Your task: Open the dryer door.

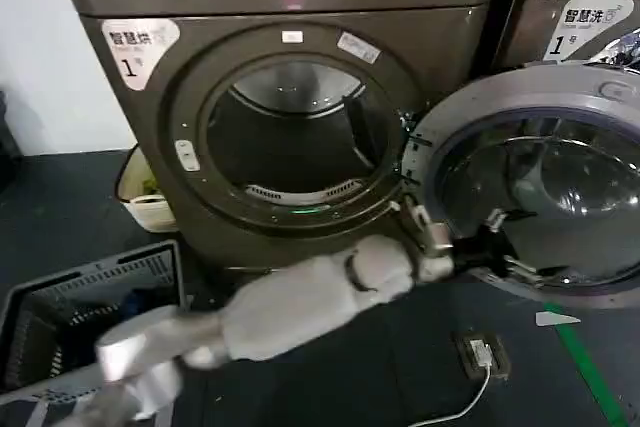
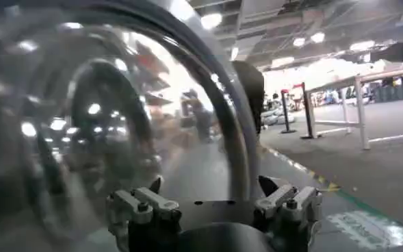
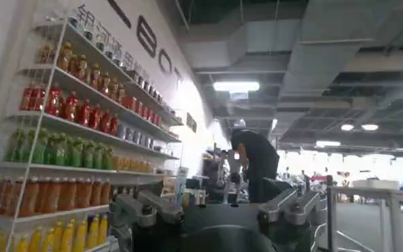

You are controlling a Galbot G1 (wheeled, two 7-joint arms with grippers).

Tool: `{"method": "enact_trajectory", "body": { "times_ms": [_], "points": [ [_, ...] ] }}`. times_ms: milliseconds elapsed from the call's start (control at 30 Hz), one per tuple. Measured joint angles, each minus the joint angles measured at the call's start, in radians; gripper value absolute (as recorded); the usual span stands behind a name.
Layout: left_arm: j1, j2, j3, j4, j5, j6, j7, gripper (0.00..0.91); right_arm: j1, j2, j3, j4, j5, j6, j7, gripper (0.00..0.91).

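Over on the left a grey laundry basket (image 1: 95, 297) sat on the floor, then came the dryer (image 1: 290, 97) with its drum wide open and dark inside. The dryer door (image 1: 540, 182), round with a glass window and grey rim, hung swung out to the right. The left claw (image 1: 470, 242) was up against its lower inner edge with fingers apart, while the right claw (image 3: 218, 205) pointed off at a shelf of bottles (image 3: 71, 137), fingers spread too.

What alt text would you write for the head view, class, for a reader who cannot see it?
The dryer door stands swung open to the right of the drum opening, with the robot's left gripper reaching across to the door's inner glass. A laundry basket sits on the floor at lower left.
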Motion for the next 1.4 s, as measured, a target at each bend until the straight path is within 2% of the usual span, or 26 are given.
{"method": "enact_trajectory", "body": {
  "times_ms": [133, 233, 333, 633, 1000, 1200, 1400],
  "points": [
    [-0.030, 0.121, 0.020, -0.089, 0.022, -0.004, -0.017, 0.907, 0.001, -0.001, 0.001, 0.000, 0.001, 0.001, -0.003, 0.907],
    [-0.055, 0.207, 0.043, -0.150, 0.048, -0.059, -0.039, 0.907, 0.000, -0.003, 0.001, -0.001, 0.003, 0.002, -0.005, 0.907],
    [-0.080, 0.286, 0.079, -0.194, 0.046, -0.069, -0.042, 0.907, -0.001, -0.004, 0.003, -0.003, 0.006, 0.002, -0.008, 0.907],
    [-0.118, 0.456, 0.131, -0.240, 0.084, -0.139, -0.038, 0.907, 0.009, -0.006, -0.009, -0.008, 0.008, 0.004, -0.017, 0.907],
    [-0.107, 0.680, 0.121, -0.207, 0.155, -0.218, 0.049, 0.907, 0.019, -0.009, -0.017, -0.022, -0.007, 0.020, -0.037, 0.907],
    [-0.089, 0.795, 0.121, -0.158, 0.218, -0.337, 0.108, 0.907, 0.027, -0.011, -0.019, -0.028, -0.016, 0.025, -0.040, 0.907],
    [-0.078, 0.886, 0.125, -0.096, 0.267, -0.352, 0.103, 0.907, 0.040, -0.018, -0.029, -0.036, -0.020, 0.025, -0.040, 0.907]
  ]
}}
